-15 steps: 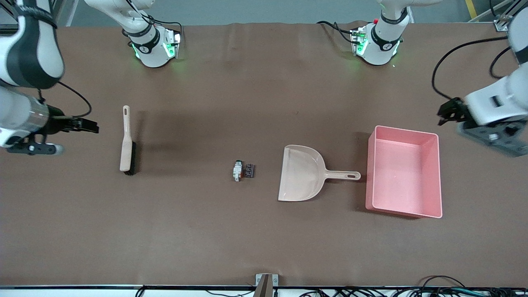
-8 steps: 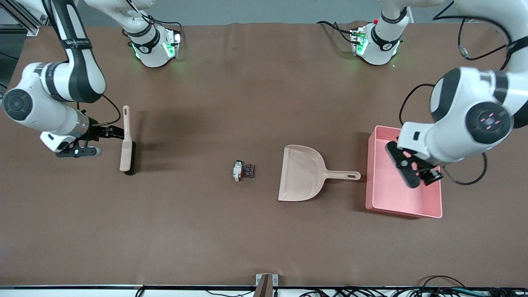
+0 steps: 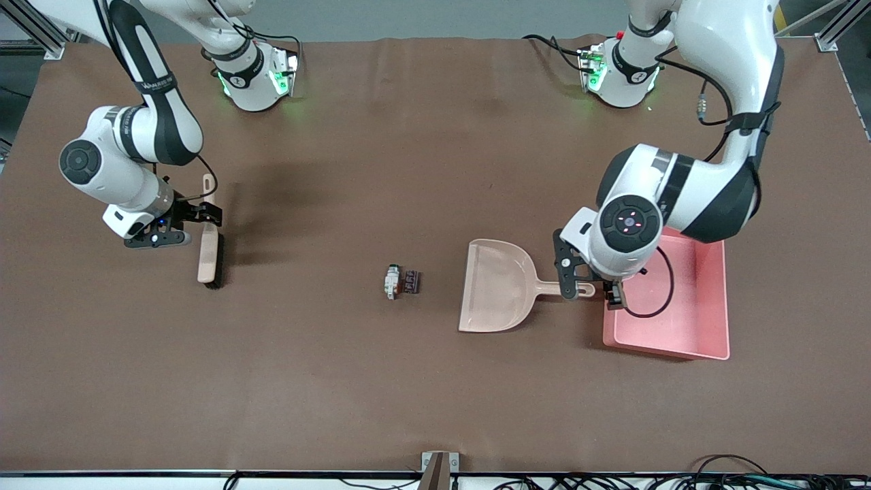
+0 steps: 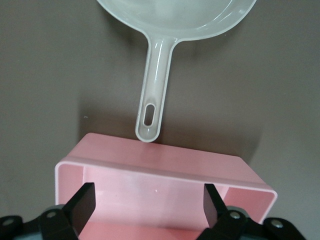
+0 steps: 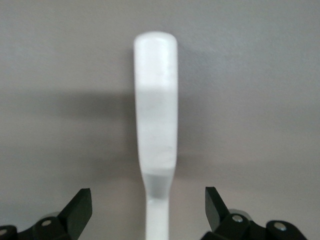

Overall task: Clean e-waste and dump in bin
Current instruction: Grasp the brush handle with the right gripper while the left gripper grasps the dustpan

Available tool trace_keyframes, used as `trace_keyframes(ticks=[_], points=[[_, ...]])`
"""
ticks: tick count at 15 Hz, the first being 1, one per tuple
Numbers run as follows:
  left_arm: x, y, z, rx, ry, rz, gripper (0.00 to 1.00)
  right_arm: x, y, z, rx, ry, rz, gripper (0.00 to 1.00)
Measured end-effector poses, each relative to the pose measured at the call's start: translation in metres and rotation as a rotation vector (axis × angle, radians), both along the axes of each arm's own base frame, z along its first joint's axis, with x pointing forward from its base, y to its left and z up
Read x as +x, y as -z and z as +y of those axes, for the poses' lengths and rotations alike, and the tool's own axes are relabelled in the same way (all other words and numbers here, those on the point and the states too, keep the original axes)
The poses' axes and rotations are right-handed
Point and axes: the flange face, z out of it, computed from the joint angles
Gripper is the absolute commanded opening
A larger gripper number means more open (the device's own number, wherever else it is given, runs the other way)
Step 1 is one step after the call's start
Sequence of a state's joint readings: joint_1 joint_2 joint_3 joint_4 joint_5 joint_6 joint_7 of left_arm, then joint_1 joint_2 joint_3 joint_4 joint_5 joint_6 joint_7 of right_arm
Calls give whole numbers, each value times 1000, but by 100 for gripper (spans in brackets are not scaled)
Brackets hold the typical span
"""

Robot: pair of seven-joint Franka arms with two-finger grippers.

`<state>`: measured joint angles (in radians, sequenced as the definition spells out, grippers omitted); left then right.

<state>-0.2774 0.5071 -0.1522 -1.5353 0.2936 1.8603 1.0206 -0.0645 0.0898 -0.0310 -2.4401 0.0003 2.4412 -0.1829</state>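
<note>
My left gripper (image 3: 590, 284) hangs wide open over the dustpan (image 3: 500, 286) handle, right by the pink bin (image 3: 708, 299). My right gripper (image 3: 197, 219), also spread wide, straddles the brush (image 3: 209, 235) handle. The e-waste (image 3: 401, 281) sits mid-table between brush and dustpan.

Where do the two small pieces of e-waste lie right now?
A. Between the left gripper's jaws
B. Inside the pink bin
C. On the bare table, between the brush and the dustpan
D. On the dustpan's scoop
C: the e-waste sits side by side on the table, with the brush toward the right arm's end and the dustpan toward the left arm's end.
</note>
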Motion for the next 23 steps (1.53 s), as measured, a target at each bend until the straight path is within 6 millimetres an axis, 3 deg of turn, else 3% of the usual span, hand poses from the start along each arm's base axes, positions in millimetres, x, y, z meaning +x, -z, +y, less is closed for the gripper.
trace_keyframes(ticks=[3, 9, 15, 19, 23], points=[[-6, 30, 1, 8, 51, -19, 96, -5, 10, -13, 0, 11, -5, 91], [-33, 71, -30, -8, 128, -41, 99, -14, 37, -11, 2, 10, -3, 73], [-59, 110, -59, 84, 71, -112, 100, -17, 44, -9, 24, 43, 10, 50], [-63, 120, -67, 91, 91, -136, 99, -17, 46, -4, 34, 49, 12, 26], [-60, 126, -68, 75, 99, -149, 99, -17, 46, 0, 37, 46, 14, 10]])
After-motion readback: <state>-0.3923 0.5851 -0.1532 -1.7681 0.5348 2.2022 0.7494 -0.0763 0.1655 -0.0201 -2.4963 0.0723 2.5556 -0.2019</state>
